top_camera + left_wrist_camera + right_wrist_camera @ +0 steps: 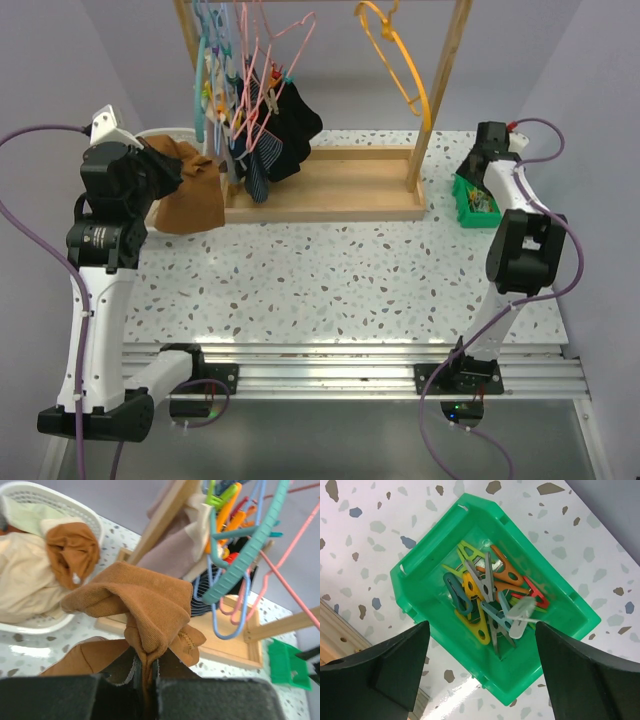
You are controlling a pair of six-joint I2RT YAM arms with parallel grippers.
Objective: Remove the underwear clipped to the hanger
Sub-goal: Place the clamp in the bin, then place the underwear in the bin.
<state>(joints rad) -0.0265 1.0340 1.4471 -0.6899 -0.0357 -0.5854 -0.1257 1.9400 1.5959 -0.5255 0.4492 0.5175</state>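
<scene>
The left hand (145, 682) is closed on the orange-brown cloth (150, 605), pinching a fold. The right hand (481, 655) stands wide open above the green bin (417, 575) of clips (480, 592). The black underwear (295, 125) hangs clipped on a hanger (265, 95) at the wooden rack (330, 195).

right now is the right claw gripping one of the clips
No, the right claw stands open with nothing between its fingers, and the clips sit in the green bin below it.

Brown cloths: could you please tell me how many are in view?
2. One brown cloth is pinched in the left tool; the other lies in the basket beside cream cloth. More may be buried there.
</scene>
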